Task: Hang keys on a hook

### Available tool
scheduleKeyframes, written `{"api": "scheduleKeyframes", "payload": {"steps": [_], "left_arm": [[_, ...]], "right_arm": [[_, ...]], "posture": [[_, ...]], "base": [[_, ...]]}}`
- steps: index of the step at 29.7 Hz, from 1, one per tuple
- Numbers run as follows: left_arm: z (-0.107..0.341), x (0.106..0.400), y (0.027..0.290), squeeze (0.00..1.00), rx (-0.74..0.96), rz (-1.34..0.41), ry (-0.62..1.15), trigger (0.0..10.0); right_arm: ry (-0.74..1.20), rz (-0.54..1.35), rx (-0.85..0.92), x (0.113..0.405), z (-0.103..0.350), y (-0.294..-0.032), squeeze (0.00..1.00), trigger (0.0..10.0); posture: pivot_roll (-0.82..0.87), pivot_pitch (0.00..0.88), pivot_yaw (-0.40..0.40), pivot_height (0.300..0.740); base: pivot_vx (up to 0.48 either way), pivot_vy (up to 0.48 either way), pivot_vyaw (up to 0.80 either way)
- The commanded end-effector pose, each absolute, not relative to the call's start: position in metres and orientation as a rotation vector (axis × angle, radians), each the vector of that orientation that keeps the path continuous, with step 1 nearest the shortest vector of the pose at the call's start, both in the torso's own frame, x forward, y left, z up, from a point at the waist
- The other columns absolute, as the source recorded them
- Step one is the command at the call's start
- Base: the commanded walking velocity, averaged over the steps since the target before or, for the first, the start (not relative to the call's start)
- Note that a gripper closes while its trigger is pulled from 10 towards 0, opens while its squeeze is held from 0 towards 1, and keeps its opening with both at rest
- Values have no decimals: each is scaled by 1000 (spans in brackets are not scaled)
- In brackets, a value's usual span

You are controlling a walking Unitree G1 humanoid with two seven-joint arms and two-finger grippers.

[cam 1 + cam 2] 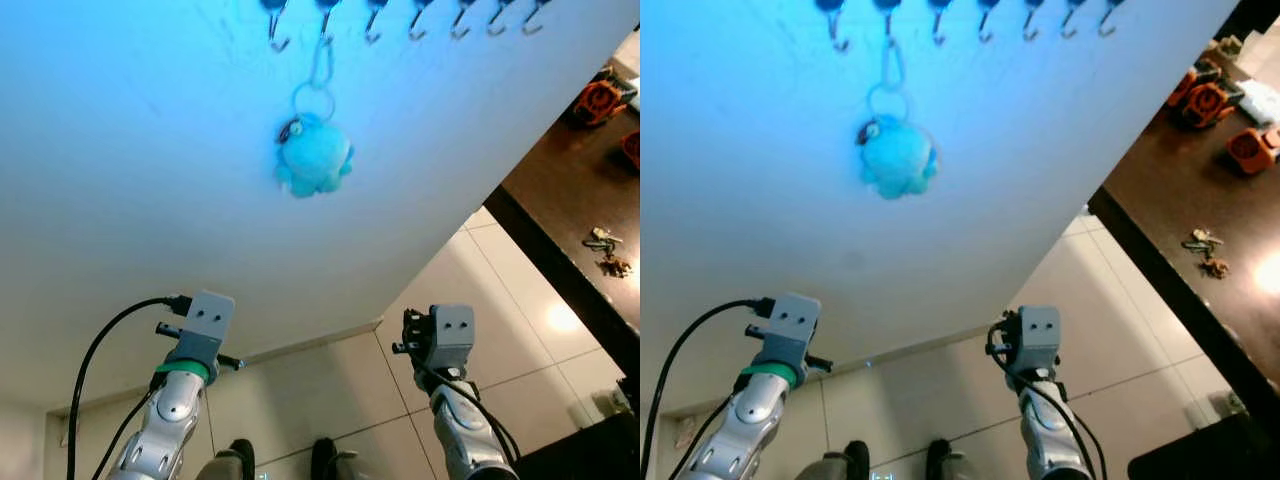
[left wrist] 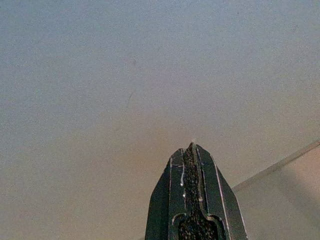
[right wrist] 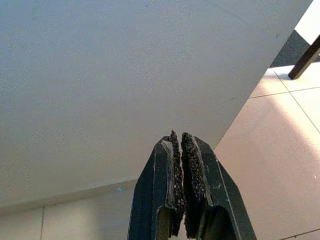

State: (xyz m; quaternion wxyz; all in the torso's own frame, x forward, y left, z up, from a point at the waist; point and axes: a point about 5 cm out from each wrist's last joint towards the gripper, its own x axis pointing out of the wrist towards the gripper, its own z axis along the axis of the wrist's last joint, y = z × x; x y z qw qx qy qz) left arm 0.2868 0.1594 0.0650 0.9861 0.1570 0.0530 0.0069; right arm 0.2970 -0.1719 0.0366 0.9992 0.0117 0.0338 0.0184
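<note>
A keychain with a blue plush toy [image 1: 313,155] and a metal ring [image 1: 313,100] hangs on the second hook [image 1: 325,25] of a row of hooks [image 1: 415,25] high on the white wall [image 1: 120,180]. Both arms are held low, well below the plush. My left gripper [image 2: 191,150] is shut with nothing in it and points at the bare wall. My right gripper [image 3: 180,137] is also shut and empty, pointing at the wall just above the skirting and tiled floor [image 3: 280,145].
A dark table [image 1: 560,200] stands to the right, with a loose bunch of keys [image 1: 605,250] and orange objects [image 1: 600,98] on it. Light floor tiles [image 1: 330,390] lie below, with my feet [image 1: 240,460] at the bottom edge.
</note>
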Motion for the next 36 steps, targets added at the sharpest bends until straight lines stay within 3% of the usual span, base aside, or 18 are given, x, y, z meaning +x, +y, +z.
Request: {"api": "scheduleKeyframes", "payload": {"steps": [1,21,36], "left_arm": [[55,280,157,0,328,0,133,10000],[58,284,154,0,330,-17,99,10000],[63,289,143,0,259,-63,107,10000]], "right_arm": [[95,16,26,291,29,-177,0,10000],[78,20,35,295,33,-175,0,10000],[79,30,60,299,36,-171,0,10000]], "posture": [[27,161,-34,740],[26,163,-28,740],[28,159,-29,740]], "base": [[-390,0,0],[-365,0,0],[0,0,-782]]}}
